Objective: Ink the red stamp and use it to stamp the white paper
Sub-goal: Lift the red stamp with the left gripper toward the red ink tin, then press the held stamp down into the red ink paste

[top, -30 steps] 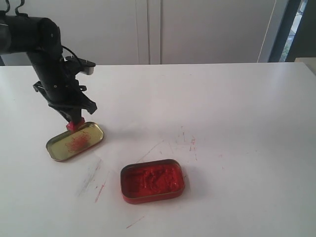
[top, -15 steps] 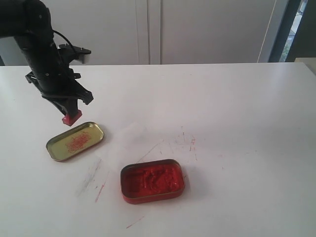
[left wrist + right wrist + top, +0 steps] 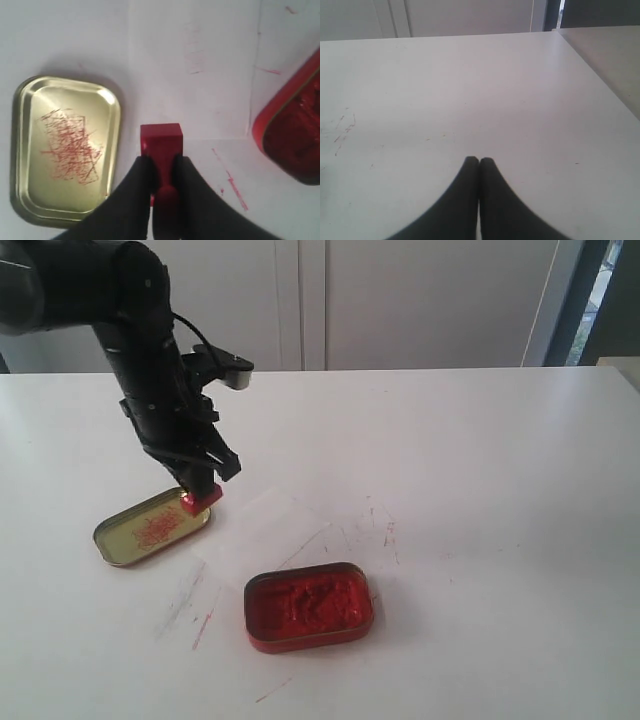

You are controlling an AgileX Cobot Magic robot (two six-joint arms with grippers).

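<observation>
The red stamp sat pinched by its handle between the two black fingers of the left gripper, its square base facing down by the right end of the shallow gold lid. The base was up in the air, touching nothing. The white paper lay just beside the lid, with the tin of red ink near its front edge. The rest of the table stretched bare to the right. The left wrist view showed the stamp over the paper's edge near a corner, clear of the lid and the tin. The right gripper appeared in its wrist view alone, fingers pressed together on nothing.
</observation>
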